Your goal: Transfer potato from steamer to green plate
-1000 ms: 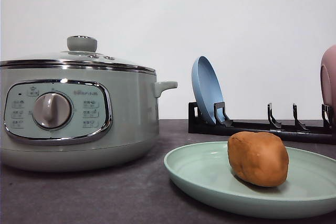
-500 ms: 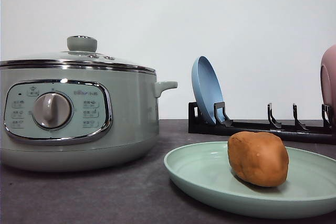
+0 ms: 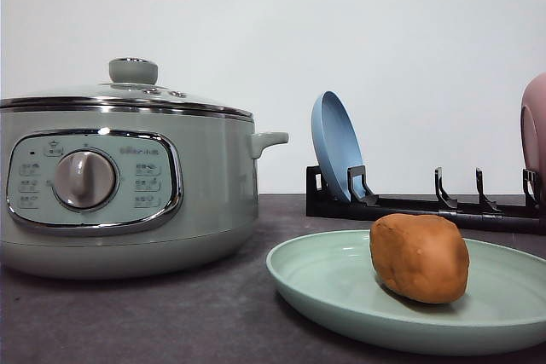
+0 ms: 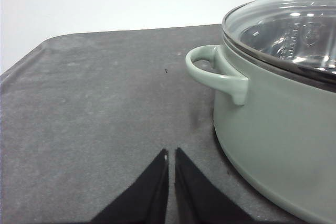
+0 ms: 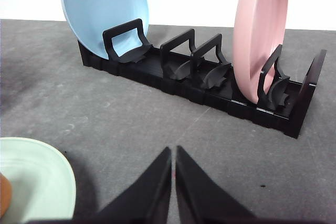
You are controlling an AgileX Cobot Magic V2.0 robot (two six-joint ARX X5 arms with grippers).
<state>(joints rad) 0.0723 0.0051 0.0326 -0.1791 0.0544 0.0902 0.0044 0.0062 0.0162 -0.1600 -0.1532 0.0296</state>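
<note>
An orange-brown potato (image 3: 420,258) rests on the pale green plate (image 3: 324,283) at the front right of the table. The sage-green steamer (image 3: 128,185) stands at the left with its glass lid on. In the left wrist view my left gripper (image 4: 171,154) is shut and empty, low over the grey mat beside the steamer (image 4: 278,129) and its side handle (image 4: 215,72). In the right wrist view my right gripper (image 5: 173,151) is also shut with nothing in it, next to the green plate's (image 5: 37,182) edge, where a sliver of the potato (image 5: 4,195) shows.
A black dish rack (image 3: 409,205) stands behind the green plate, holding a blue plate (image 3: 335,146) and a pink plate (image 3: 535,134) upright. In the right wrist view the rack (image 5: 210,85) with the blue plate (image 5: 105,14) and pink plate (image 5: 261,35) lies ahead of the fingers.
</note>
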